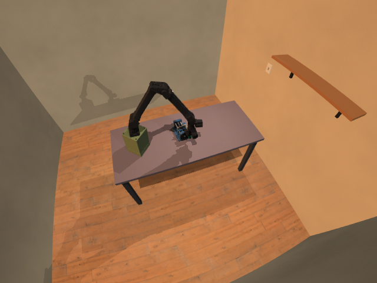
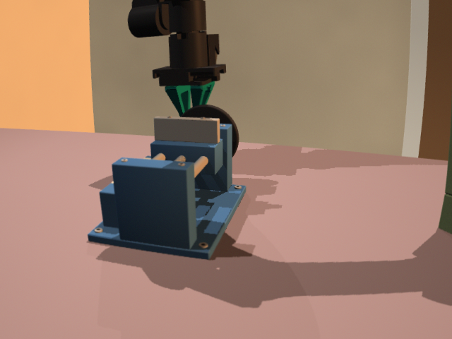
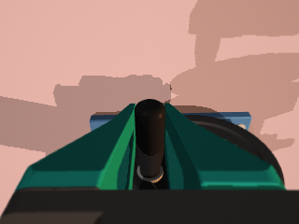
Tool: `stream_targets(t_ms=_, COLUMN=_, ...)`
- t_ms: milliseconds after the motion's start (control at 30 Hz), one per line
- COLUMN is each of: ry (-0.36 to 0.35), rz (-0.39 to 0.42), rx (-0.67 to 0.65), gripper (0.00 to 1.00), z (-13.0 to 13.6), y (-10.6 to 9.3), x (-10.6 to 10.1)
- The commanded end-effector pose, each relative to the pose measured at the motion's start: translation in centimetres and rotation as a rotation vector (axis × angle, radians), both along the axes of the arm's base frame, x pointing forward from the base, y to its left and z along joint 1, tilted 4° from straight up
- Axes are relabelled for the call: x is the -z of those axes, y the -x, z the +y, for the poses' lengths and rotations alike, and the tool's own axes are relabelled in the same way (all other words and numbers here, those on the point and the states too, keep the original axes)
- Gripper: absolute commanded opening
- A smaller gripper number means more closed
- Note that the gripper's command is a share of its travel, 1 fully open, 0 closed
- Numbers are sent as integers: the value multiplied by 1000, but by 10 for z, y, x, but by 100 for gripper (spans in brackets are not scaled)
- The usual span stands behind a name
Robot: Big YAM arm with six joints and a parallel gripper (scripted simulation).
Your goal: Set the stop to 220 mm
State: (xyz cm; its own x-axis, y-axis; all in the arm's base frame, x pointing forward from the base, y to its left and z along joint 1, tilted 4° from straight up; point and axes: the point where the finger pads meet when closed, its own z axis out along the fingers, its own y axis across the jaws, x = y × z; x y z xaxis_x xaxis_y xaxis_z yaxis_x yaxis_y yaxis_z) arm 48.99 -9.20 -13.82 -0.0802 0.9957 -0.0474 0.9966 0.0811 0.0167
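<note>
"While the gripper (image 1: 190, 136) (image 2: 188, 113) (image 3: 149, 113) points down, what are its fingers like?"

"Green, tapering, with ribbed frames in the exterior view. Between them stands a smooth black crank handle (image 3: 149, 126), rounded on top, with a pale shiny ring at its foot."

"And behind that?"

"A dark round handwheel (image 2: 234, 135) (image 3: 262, 145), partly covered by the fingers in the wrist view. It sits at one end of a blue fixture: a flat base plate (image 2: 219, 220) (image 3: 100, 122) with screws at its corners, squared end blocks, and tan rods (image 2: 200, 166) running through. On the blue carriage (image 2: 184, 151) rides an upright greyish-beige plate (image 2: 186, 130) with crisp edges."

"How much room is there?"

"Little at the wheel: fingers, handle and rim crowd together. Air opens beside the gripper body. The base plate lies well inside the edges of the mauve table (image 1: 225, 128) (image 2: 347, 200) (image 3: 70, 47); the boxy olive pedestal (image 1: 132, 146) (image 2: 449, 164) under the arm stands apart from it."

"Farther off?"

"Wood planks (image 1: 182, 243) below, and an orange-brown shelf (image 1: 319, 85) on the orange wall."

"So where is the handwheel relative to the jaws?"

"Just below and beside them. They are clenched around its crank handle, which rises between both fingers, so it isn't let go. I can't read the stop's setting."
</note>
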Motion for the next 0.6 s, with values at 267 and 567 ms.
stream_targets(t_ms=267, ry=11, rz=-84, rx=-6, gripper=6, z=2, y=-18, x=-39)
stream_targets(t_ms=567, ry=11, rz=-76, rx=-10, gripper=6, z=-3, y=4, x=-47)
